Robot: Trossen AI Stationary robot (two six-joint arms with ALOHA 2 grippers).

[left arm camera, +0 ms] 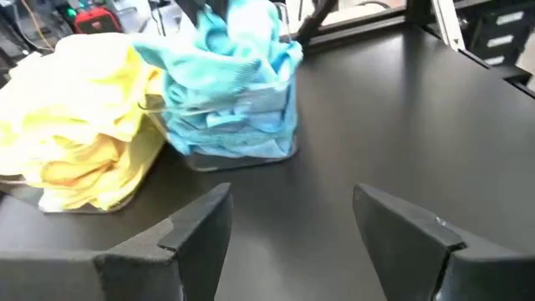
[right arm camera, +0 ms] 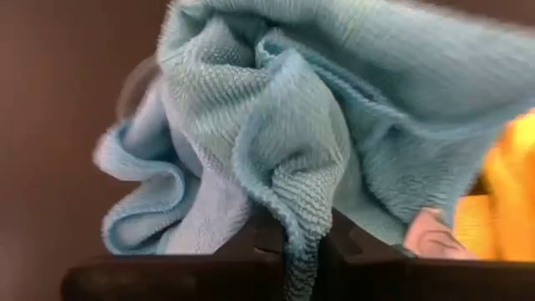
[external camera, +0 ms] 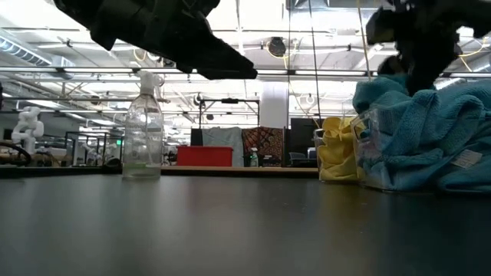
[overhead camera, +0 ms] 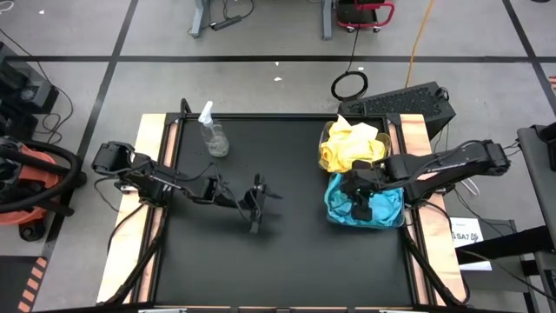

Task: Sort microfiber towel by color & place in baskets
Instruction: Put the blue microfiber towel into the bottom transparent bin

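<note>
Teal towels fill the nearer clear basket at the table's right side and heap over its rim. Yellow towels fill the farther basket right behind it. My right gripper is over the teal heap, pointing steeply down, shut on a teal towel. My left gripper hangs open above the bare middle of the table, facing both baskets, with nothing between its fingers. My right gripper pinches a raised fold of the top teal towel between its two fingers, coming from above and pointing steeply down. The fold holds more than one layer. The rest of the towel spreads slack below the fingers onto the teal heap in the basket.
A clear spray bottle stands upright at the table's far left part. The black table top lies open between the arms and toward the near edge. A dark case sits beyond the far right corner.
</note>
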